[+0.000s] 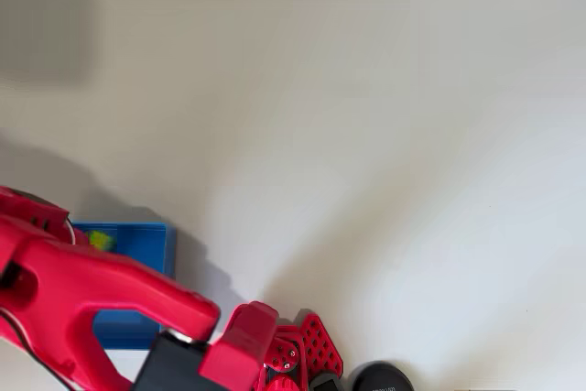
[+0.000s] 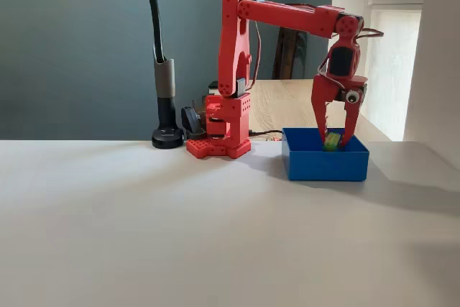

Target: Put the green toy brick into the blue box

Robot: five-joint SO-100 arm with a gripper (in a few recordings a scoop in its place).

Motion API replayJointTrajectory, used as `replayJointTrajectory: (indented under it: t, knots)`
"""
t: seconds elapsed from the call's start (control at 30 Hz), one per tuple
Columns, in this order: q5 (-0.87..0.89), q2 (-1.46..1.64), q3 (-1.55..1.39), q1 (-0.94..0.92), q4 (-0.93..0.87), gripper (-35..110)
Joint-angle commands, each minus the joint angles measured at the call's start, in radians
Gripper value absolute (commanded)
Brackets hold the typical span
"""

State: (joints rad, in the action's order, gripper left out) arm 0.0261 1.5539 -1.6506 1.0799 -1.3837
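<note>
In the fixed view the red gripper (image 2: 336, 140) hangs with its tips pointing down, just over the rim of the box (image 2: 325, 164). The two fingers (image 2: 318, 109) stand spread apart, and the brick (image 2: 331, 140) shows between their tips, at the level of the box's rim. The fingers look released and not pressed on the brick, so I judge that the brick is free, already inside the box or dropping into it; whether it rests on the floor I cannot tell.

In the overhead view the brick (image 1: 101, 241) is a blurred green patch near the upper edge of the box (image 1: 146, 244), partly under the arm. Its long axis cannot be read.

The brick lies below and between the fingertips, so the coming move should be a straight lift upward, without touching the walls.
</note>
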Motion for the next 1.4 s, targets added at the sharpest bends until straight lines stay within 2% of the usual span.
replayJointTrajectory:
  t: [0.0, 0.27, 0.37, 0.67, 0.8, 1.13, 1.37]
  knots:
    - [-0.017, 0.025, 0.017, 0.026, -0.046, 22]
    - [0.017, 0.040, 0.051, 0.035, -0.072, 15]
    - [0.057, 0.046, 0.137, 0.031, -0.137, 13]
    - [0.040, 0.288, 0.273, -0.034, -0.163, 7]
    - [0.067, 0.373, 0.264, -0.156, -0.146, 0]
    - [0.040, 0.508, 0.133, -0.598, -0.109, 0]
    - [-0.015, 0.655, -0.087, -0.853, 0.057, 0]
